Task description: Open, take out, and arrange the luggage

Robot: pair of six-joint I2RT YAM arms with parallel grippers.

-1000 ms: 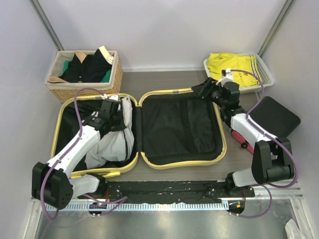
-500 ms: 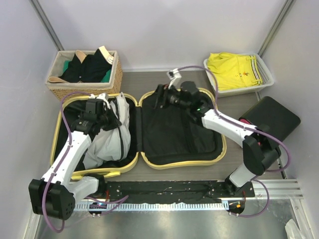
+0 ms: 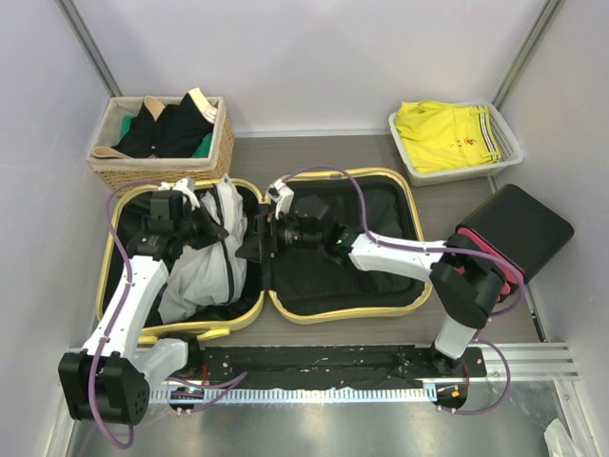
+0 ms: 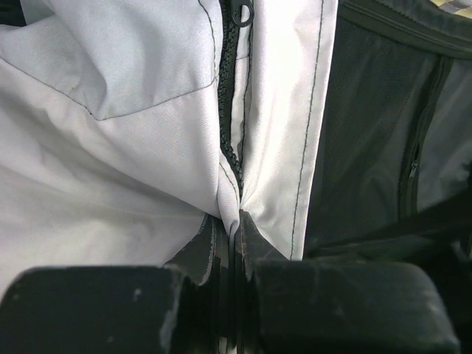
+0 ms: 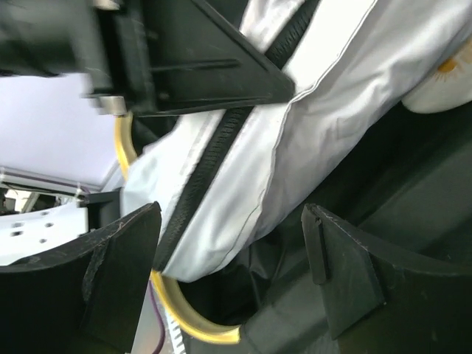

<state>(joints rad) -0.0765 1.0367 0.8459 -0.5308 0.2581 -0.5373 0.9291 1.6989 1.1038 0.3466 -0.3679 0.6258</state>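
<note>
Top external: luggage (image 3: 343, 311) open; left fingers (image 4: 88, 310) pinch white jacket (image 3: 205, 276), right fingers (image 5: 118, 273) spread beside it; wicker basket (image 3: 171, 169) behind.

The left gripper's (image 4: 237, 247) matt black plastic jaws pinch a pale grey jacket (image 4: 125, 140) of smooth woven cloth, with a black toothed zipper (image 4: 227, 118). Right of those jaws, the luggage (image 4: 369, 147) shows matt black fabric lining and a smooth yellow plastic rim.
</note>
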